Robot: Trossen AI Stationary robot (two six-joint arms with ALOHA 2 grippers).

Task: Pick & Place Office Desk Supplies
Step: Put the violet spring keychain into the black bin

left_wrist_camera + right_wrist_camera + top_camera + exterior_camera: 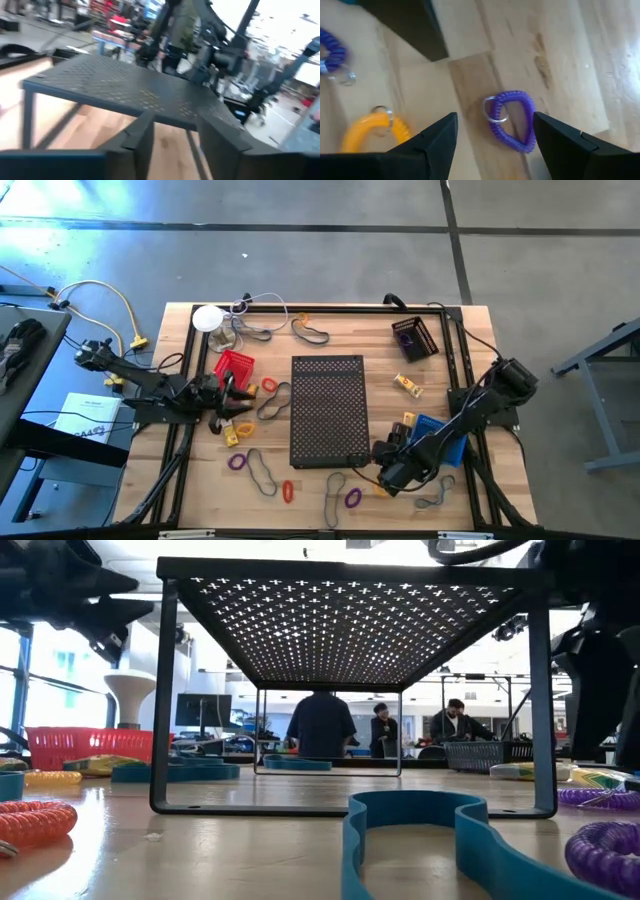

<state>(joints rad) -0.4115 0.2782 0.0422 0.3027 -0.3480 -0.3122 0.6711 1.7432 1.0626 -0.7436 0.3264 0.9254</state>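
Two grippers, high view: left gripper (228, 392) beside red basket (235, 367); right gripper (385, 477) near purple loop (352, 498).
Low view: three people behind mesh stand (355, 620).
Right wrist: fingers (437, 137) spread, empty, over one purple loop (512, 120); one yellow loop (377, 130).
Left wrist: fingers (142, 135) apart, empty.
Writing: none readable.

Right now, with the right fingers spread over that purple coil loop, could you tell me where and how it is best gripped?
Grip the purple loop across one coiled side, well away from its metal ring, coming straight down from above. It lies flat on the bare wood, so only a top approach gets a finger inside the opening and one outside. The right gripper is open and already straddles it; the yellow loop lies clear to the side.
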